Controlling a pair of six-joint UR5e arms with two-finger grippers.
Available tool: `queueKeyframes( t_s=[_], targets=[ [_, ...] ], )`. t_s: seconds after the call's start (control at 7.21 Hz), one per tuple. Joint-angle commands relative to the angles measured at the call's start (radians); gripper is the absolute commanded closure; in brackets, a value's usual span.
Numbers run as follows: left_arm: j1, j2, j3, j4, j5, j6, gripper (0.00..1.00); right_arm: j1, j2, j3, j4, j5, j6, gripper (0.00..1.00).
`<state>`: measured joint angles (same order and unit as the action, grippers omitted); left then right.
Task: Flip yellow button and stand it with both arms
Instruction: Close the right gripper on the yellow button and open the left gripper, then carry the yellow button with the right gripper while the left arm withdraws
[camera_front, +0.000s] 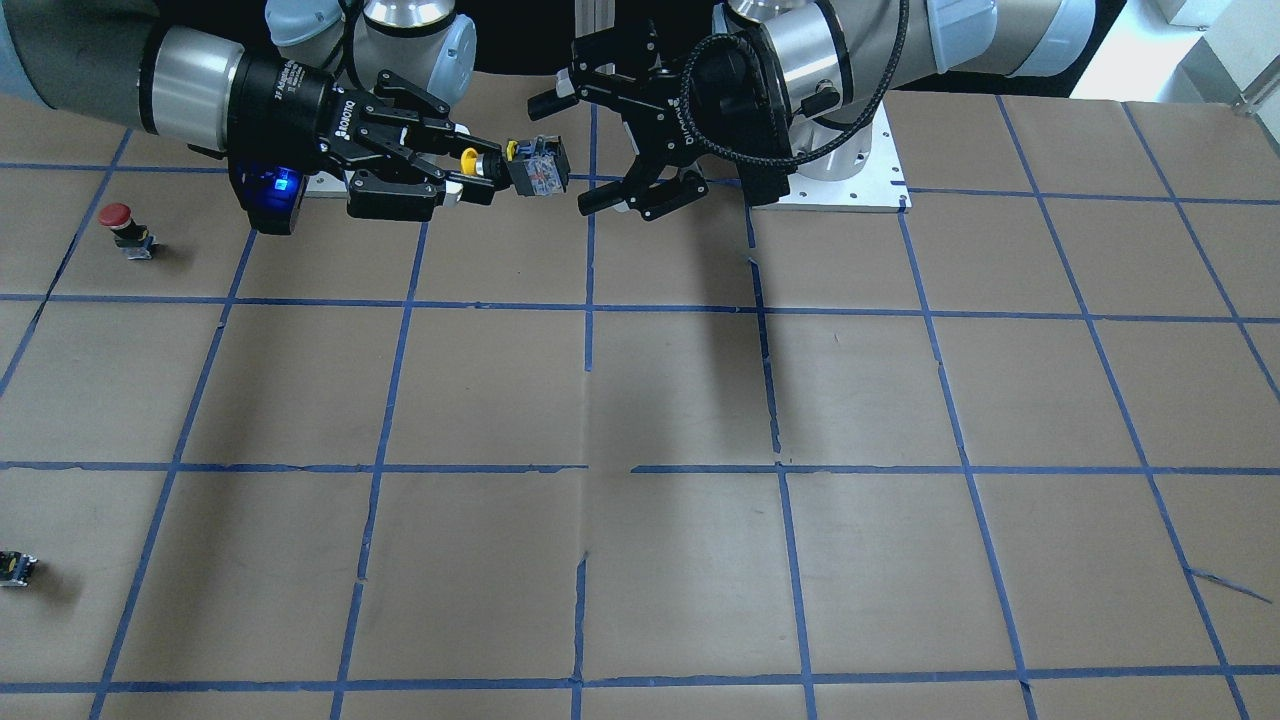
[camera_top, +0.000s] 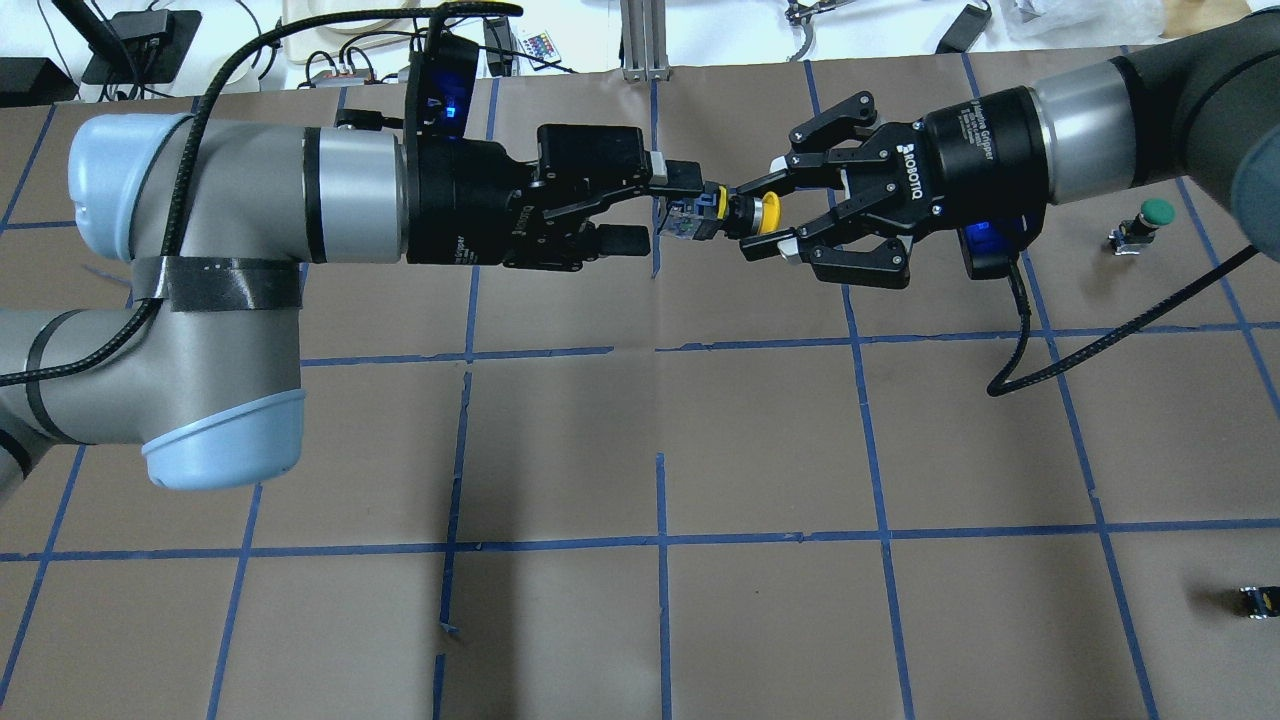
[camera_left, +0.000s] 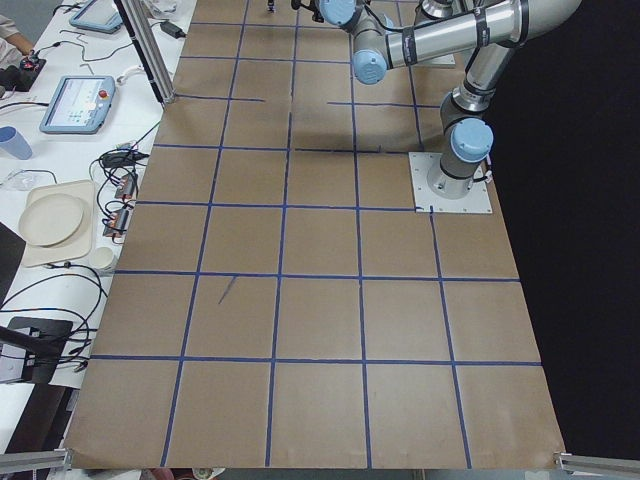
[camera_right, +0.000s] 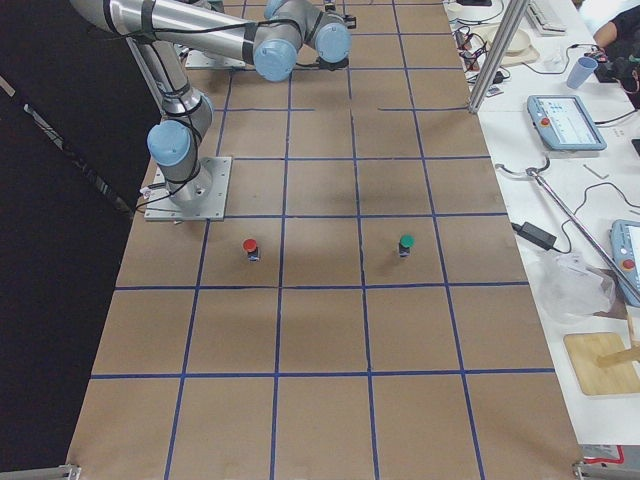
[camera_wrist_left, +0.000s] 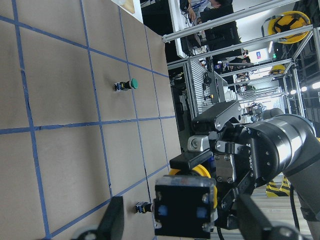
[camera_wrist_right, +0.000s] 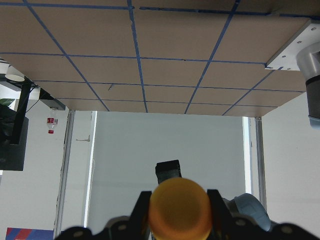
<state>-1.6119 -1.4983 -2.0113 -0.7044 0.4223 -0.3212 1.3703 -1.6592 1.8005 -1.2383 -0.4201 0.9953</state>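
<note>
The yellow button (camera_front: 535, 165) hangs in the air on its side between the two grippers, above the table near the robot's base. My right gripper (camera_front: 492, 172) is shut on its neck, just past the yellow cap, which fills the bottom of the right wrist view (camera_wrist_right: 179, 212). The black-and-grey body (camera_top: 695, 215) points at my left gripper (camera_top: 672, 210). That gripper is open, with its fingertips either side of the body's end and not closed on it. The left wrist view shows the body (camera_wrist_left: 185, 202) close up between its spread fingers.
A red-capped button (camera_front: 118, 225) stands on the table on my right side. A green-capped button (camera_top: 1150, 215) stands there too. Blue tape lines grid the brown table.
</note>
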Motion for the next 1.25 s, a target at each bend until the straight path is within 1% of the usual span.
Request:
queueKeyframes(
  t_s=[0.0, 0.14, 0.28, 0.42, 0.55, 0.69, 0.83, 0.97, 1.11],
  targets=[
    [0.029, -0.011, 0.009, -0.010, 0.004, 0.010, 0.00, -0.038, 0.001, -0.006, -0.012, -0.087, -0.020, 1.00],
    [0.077, -0.025, 0.009, -0.018, 0.009, 0.017, 0.00, -0.060, -0.001, -0.047, -0.012, -0.179, -0.058, 1.00],
    [0.128, -0.054, 0.011, -0.015, 0.015, 0.020, 0.00, -0.065, 0.001, -0.099, -0.009, -0.307, -0.152, 1.00],
    [0.162, -0.081, 0.014, -0.015, 0.021, 0.025, 0.00, -0.066, 0.002, -0.119, -0.009, -0.460, -0.296, 1.00],
    [0.181, -0.123, 0.017, -0.015, 0.050, 0.081, 0.00, -0.088, 0.002, -0.121, -0.010, -0.567, -0.425, 1.00],
    [0.182, -0.137, 0.017, -0.015, 0.155, 0.093, 0.00, -0.133, 0.006, -0.122, -0.012, -0.651, -0.578, 1.00],
    [0.182, -0.135, 0.023, -0.018, 0.232, 0.093, 0.01, -0.202, 0.009, -0.124, -0.012, -0.731, -0.725, 1.00],
    [0.181, -0.141, 0.060, -0.085, 0.336, 0.094, 0.01, -0.255, 0.009, -0.127, -0.015, -0.812, -0.911, 1.00],
    [0.179, -0.163, 0.124, -0.155, 0.436, 0.132, 0.01, -0.270, 0.009, -0.121, -0.071, -0.909, -1.128, 1.00]
  ],
)
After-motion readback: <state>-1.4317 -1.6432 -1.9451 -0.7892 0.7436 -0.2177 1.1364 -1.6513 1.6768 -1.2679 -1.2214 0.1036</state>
